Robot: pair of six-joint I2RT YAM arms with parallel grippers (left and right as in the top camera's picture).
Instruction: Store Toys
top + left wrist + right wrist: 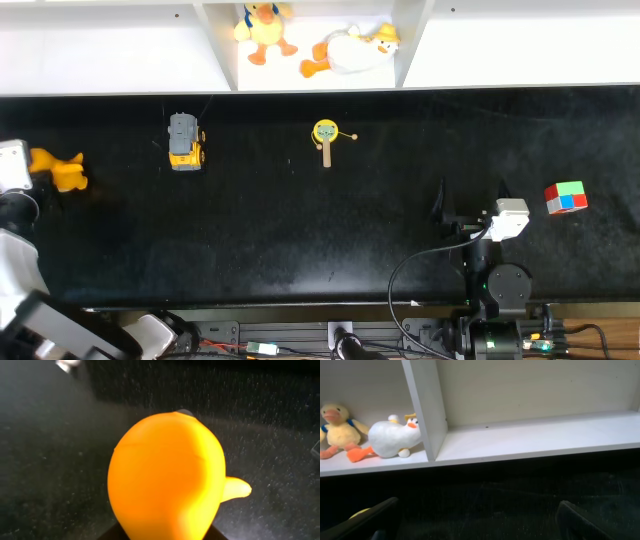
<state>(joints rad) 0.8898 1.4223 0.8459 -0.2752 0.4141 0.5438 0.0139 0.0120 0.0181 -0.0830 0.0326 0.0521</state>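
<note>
The orange toy (62, 172) hung above the far left end of the black table (260, 240), right against the head of the left arm (12, 165). Seen from that wrist, the orange toy (165, 480) bulked so close that it covered much of the arm's fingers. They held it between them. Its underside was cut off, and only a pale nub stuck out at one side.

The right fingers (577, 520) stood wide apart with nothing between them. They pointed at the white shelf (530, 435) across bare table.

Between the two arms lay a truck (185, 142) and, well apart from it, a rattle (326, 135) in front of the shelf's middle bay. A cube (566, 197) rested near the right arm. In that bay a duck (264, 28) and a goose (350, 50) lay side by side. From the right wrist the duck (339, 430) was clipped at the edge.
</note>
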